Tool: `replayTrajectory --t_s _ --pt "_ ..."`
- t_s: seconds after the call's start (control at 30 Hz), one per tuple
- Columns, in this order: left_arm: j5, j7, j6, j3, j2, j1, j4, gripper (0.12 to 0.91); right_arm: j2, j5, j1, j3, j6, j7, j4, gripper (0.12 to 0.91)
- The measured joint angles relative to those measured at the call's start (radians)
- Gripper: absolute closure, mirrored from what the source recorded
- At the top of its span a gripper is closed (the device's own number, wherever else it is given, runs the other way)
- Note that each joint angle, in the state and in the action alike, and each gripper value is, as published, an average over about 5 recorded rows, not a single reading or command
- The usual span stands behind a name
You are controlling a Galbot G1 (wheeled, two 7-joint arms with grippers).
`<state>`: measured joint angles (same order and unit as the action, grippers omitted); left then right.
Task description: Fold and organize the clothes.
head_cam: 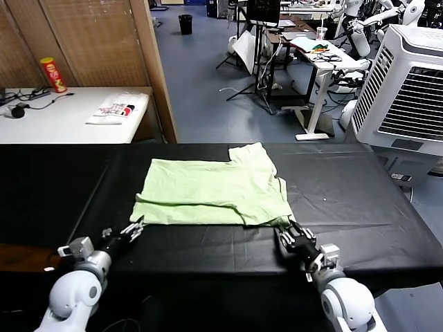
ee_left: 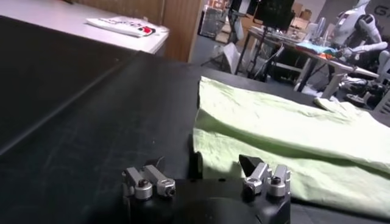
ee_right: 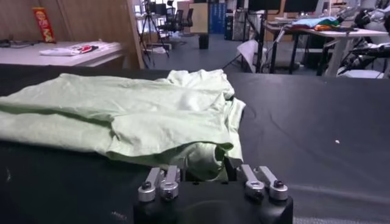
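The pale lime-green shirt (head_cam: 211,190) lies folded in a rough rectangle on the black table (head_cam: 360,200), with a sleeve sticking out at the far right. My left gripper (head_cam: 135,227) is at its near left corner. In the left wrist view this gripper (ee_left: 222,165) is open, and the shirt's (ee_left: 286,140) edge lies between its spread fingers. My right gripper (head_cam: 287,228) is at the near right corner. In the right wrist view it (ee_right: 204,167) is closing on a bunched fold of the shirt (ee_right: 122,109).
A white side table (head_cam: 62,121) at the back left holds a red can (head_cam: 52,74), a white packet (head_cam: 118,109) and a cable. A wooden partition (head_cam: 149,62) stands behind it. A large white air cooler (head_cam: 408,90) stands at the right.
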<state>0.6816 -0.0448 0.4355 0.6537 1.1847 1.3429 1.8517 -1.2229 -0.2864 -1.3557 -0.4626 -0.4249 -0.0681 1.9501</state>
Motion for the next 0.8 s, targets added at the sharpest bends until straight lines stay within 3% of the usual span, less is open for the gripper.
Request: replayTrajectory --t_s 0.13,0.33,0.4,0.8 --pt "-0.001 -0.002 0.003 -0.005 -0.001 0.004 0.008 0.563 0.004 0.000 -0.004 -0.001 -0.014 0.007 0.006 0.895" --pt "-0.007 -0.011 0.004 -0.008 -0.013 0.016 0.025 0.865 0.015 -0.003 -0.021 -0.012 -0.041 0.020 0.030 0.902" --pt "-0.012 -0.014 0.005 -0.007 -0.019 0.024 0.035 0.900 0.022 -0.007 -0.028 -0.018 -0.053 0.024 0.041 0.902" --pt "-0.104 -0.050 0.038 0.002 -0.044 0.141 0.163 0.904 0.085 -0.040 -0.125 -0.075 -0.105 0.036 0.125 0.902"
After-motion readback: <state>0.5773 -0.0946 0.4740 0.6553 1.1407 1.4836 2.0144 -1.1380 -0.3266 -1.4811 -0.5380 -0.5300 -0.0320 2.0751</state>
